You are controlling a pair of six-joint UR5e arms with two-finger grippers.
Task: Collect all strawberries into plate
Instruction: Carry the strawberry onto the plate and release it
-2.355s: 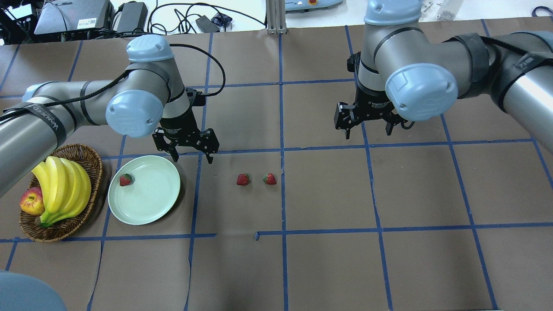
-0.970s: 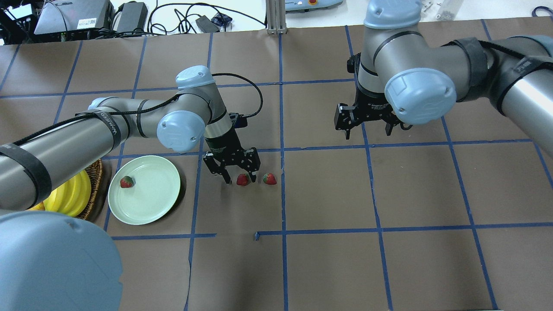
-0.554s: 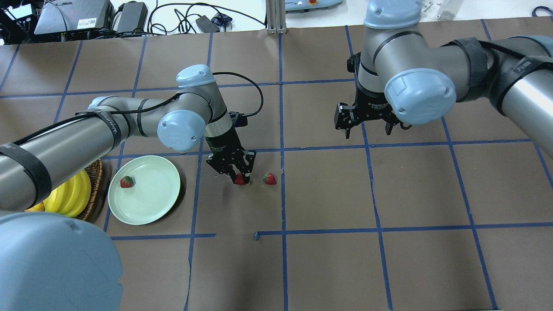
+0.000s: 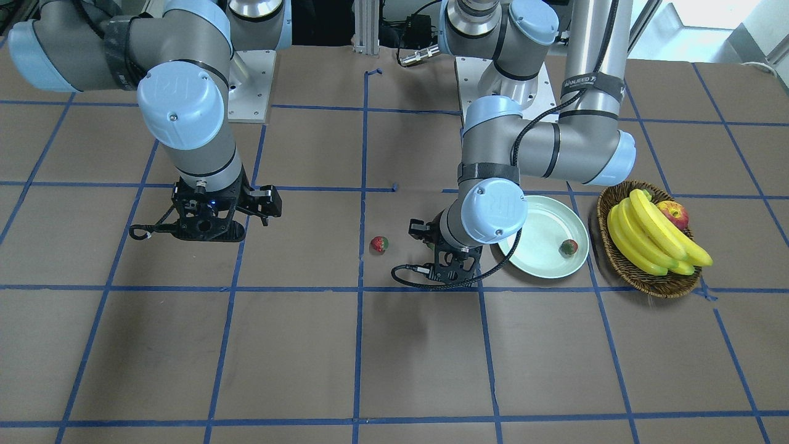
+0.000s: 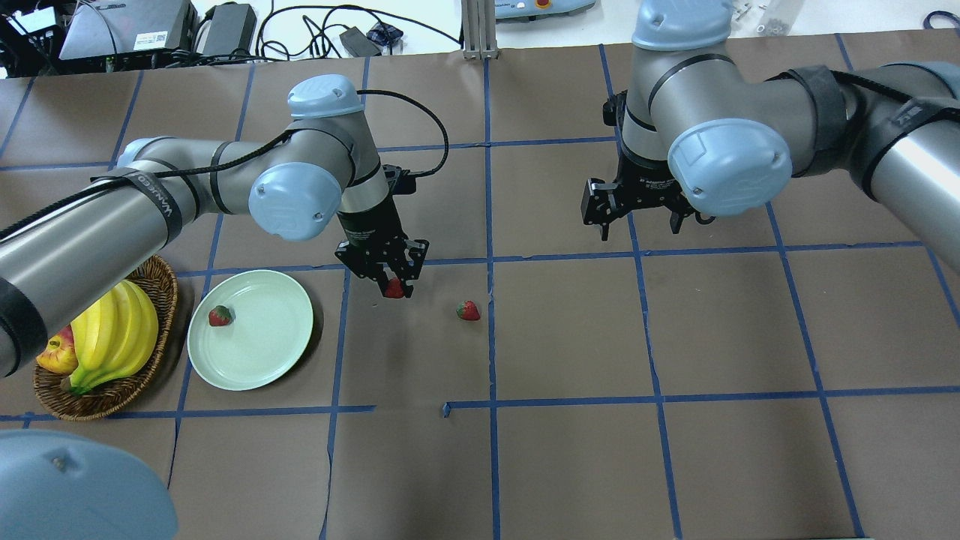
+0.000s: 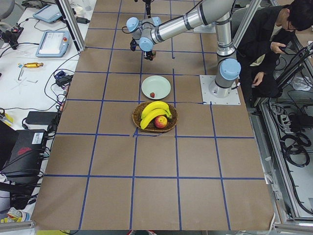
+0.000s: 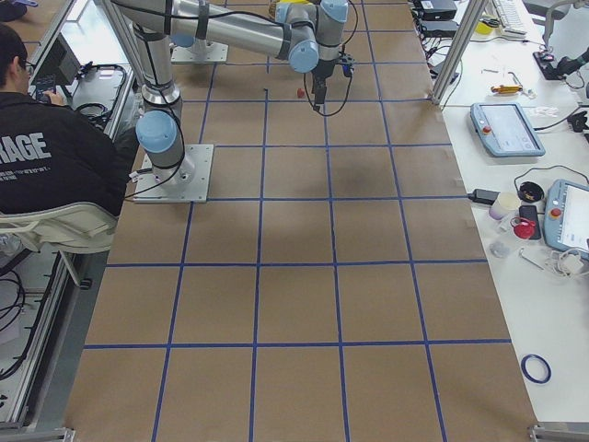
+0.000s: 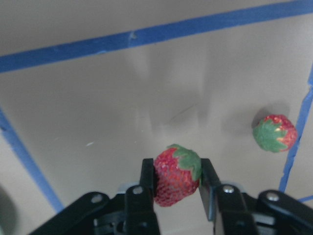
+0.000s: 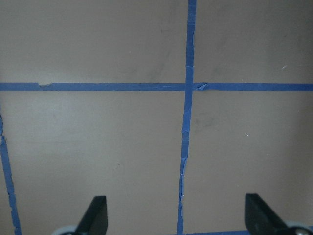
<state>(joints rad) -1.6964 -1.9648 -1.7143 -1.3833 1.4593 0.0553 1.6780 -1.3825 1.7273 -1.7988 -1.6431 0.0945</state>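
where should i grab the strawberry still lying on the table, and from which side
Pinch the strawberry across its red body, just below the green cap, coming straight down from above. It is small and rounded and lies low on the flat table with bare surface all round, so nothing blocks either side.

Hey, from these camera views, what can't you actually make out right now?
Front-facing view: the held strawberry is mostly hidden by the left gripper and wrist.
Overhead view: the apple is partly covered by the left arm.
Left-side view: the plated strawberry is a red speck, too small for detail.
Right wrist view: the right gripper has its fingers cut off by the bottom edge.
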